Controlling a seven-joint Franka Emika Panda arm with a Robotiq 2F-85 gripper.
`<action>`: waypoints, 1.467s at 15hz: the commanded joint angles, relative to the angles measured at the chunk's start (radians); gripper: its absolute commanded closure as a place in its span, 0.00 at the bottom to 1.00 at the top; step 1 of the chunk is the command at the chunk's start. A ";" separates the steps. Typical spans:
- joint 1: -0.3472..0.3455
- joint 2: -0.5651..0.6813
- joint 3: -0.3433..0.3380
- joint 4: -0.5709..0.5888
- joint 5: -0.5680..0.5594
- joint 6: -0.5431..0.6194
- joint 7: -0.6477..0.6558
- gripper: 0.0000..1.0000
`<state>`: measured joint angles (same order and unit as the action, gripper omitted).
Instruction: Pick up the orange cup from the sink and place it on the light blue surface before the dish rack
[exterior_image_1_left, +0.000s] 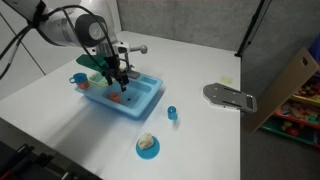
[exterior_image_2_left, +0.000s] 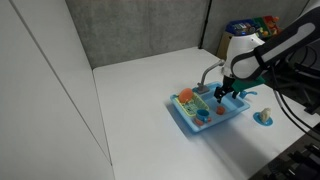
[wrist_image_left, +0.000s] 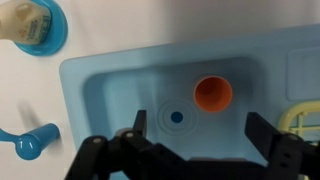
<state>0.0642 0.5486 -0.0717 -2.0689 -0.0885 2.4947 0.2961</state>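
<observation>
Above the sink (wrist_image_left: 105, 85) | gripper (wrist_image_left: 200, 140) is hovering | fingers (wrist_image_left: 262, 133) are standing wide apart, holding nothing | orange cup (wrist_image_left: 212, 94) is sitting inside the sink, just beside its drain (wrist_image_left: 177, 117), not touching the fingers.

My gripper (wrist_image_left: 197, 138) is black with a green part. The cup (wrist_image_left: 212, 94) is bright orange and the sink (wrist_image_left: 110, 80) is light blue. The plate (wrist_image_left: 56, 38) is a deeper blue, and the lump (wrist_image_left: 25, 22) on it is cream. Plain white table (wrist_image_left: 30, 100), grey wall (exterior_image_1_left: 180, 25).
</observation>
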 joint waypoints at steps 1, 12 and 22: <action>0.006 -0.002 -0.001 -0.036 0.001 0.106 -0.032 0.00; 0.066 0.026 -0.034 -0.110 -0.005 0.257 -0.014 0.00; 0.075 0.072 -0.057 -0.097 -0.002 0.259 -0.009 0.00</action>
<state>0.1243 0.6047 -0.1127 -2.1728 -0.0889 2.7364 0.2878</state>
